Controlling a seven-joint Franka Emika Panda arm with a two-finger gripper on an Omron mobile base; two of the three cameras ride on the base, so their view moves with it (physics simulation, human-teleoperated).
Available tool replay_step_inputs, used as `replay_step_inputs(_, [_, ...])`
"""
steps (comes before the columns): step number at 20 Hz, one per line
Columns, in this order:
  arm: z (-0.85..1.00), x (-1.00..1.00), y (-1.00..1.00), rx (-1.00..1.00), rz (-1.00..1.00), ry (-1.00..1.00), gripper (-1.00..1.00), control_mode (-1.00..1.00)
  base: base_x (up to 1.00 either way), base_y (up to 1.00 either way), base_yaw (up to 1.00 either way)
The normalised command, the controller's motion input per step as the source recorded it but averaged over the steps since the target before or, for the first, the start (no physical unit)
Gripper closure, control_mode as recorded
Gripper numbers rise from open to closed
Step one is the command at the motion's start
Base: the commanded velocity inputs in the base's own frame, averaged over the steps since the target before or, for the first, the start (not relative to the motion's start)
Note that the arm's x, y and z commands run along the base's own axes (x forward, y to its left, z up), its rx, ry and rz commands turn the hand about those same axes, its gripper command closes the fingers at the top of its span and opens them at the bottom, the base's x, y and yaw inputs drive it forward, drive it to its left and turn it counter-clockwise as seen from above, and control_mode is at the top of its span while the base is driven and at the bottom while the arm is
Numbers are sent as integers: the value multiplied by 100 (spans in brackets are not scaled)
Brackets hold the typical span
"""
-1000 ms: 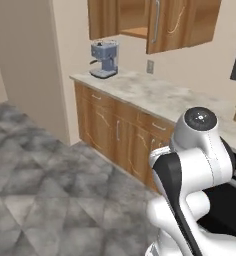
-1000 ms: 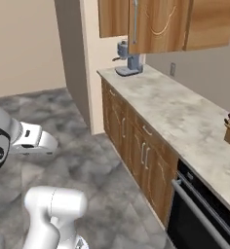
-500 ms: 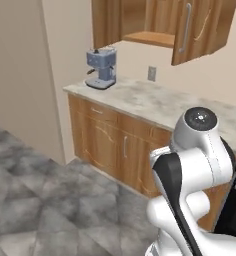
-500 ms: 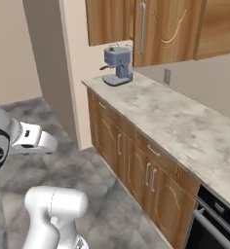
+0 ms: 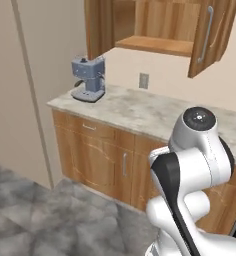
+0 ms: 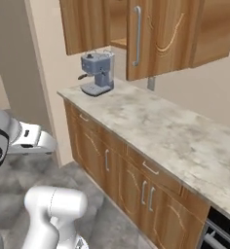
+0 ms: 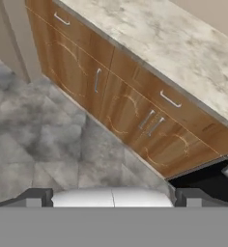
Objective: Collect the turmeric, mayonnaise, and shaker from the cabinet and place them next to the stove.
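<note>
1. I see the cabinet point(image 5: 160, 35) at 12 o'clock in my left base view, its door point(image 5: 212, 37) swung open with the long grey bar handle point(image 5: 206, 34) on it. The wooden shelf point(image 5: 157, 46) inside shows bare wood where I can see it; the rest of the interior is hidden from me.
2. In the right base view the cabinet point(image 6: 151, 34) sits at 12 o'clock, and its open door point(image 6: 158, 39) covers most of the opening.
3. A blue-grey coffee machine point(image 5: 89, 79) stands on the table point(image 5: 155, 112) at about 10 o'clock in the left base view, below the cabinet's left end. I can read no writing on it.
4. A wall outlet point(image 5: 143, 80) sits on the wall just above the table, to the right of the machine.
5. Below the table are wooden drawers and doors point(image 7: 116, 91) with small metal pulls; the dark oven front point(image 7: 217, 176) shows at 4 o'clock in the hand view.
6. The arm point(image 5: 197, 165) is folded upright at 5 o'clock in the left base view, its hand pointing down toward the grey floor point(image 7: 43, 140).
7. The end effector point(image 7: 113, 198) stands wide, its tips far apart at 6 o'clock in the hand view, holding nothing.
</note>
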Motion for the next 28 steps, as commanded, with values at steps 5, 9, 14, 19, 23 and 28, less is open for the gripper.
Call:
replay_step_inputs(5, [0, 0, 0, 0, 0, 0, -100, 100, 66, 4, -36])
replay_step_inputs(9, [0, 0, 0, 0, 0, 0, -100, 100, 64, 26, -41])
replay_step_inputs(14, [0, 0, 0, 0, 0, 0, -100, 100, 66, 41, -41])
replay_step_inputs(19, [0, 0, 0, 0, 0, 0, -100, 100, 70, 32, -40])
replay_step_inputs(23, [0, 0, 0, 0, 0, 0, -100, 100, 63, 25, -40])
replay_step_inputs(28, [0, 0, 0, 0, 0, 0, -100, 100, 61, 29, -39])
